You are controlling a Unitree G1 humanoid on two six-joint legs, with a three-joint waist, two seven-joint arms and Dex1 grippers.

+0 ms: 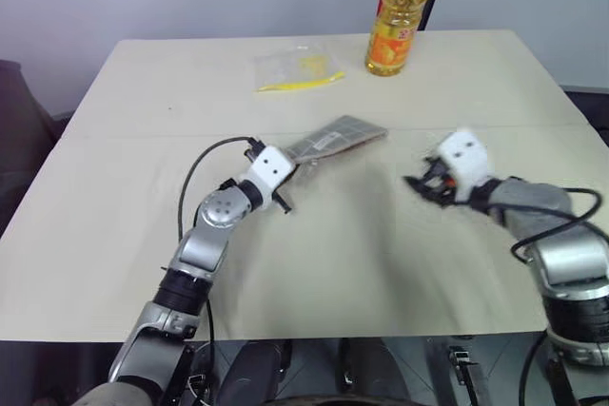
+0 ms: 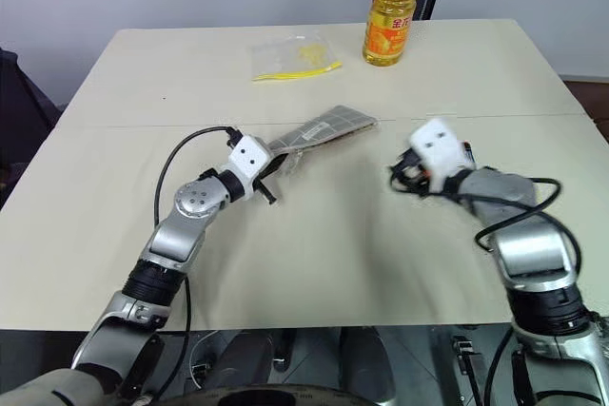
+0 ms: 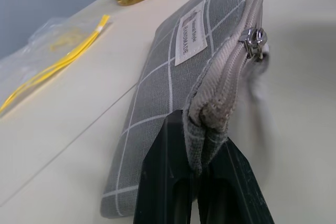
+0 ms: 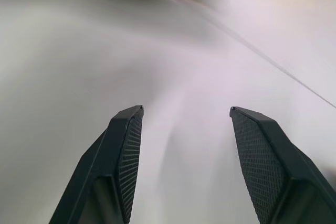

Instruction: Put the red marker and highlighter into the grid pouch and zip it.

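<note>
The grid pouch (image 1: 338, 135), grey with white lines and a small white label, lies near the middle of the table. My left gripper (image 1: 288, 163) is shut on its near end, pinching the zipper edge (image 3: 210, 114) between the black fingers. The zipper pull (image 3: 254, 40) sits further along that edge. To the right of the pouch and apart from it, my right gripper (image 1: 419, 185) hovers over bare table. Its fingers (image 4: 126, 145) are spread open with nothing between them. A bit of the red marker shows by those fingers; the highlighter is out of view.
A bottle of yellow oil (image 1: 398, 16) stands at the back of the table (image 1: 314, 254). A clear plastic bag with a yellow strip (image 1: 297, 68) lies to its left. Dark cables loop off both wrists.
</note>
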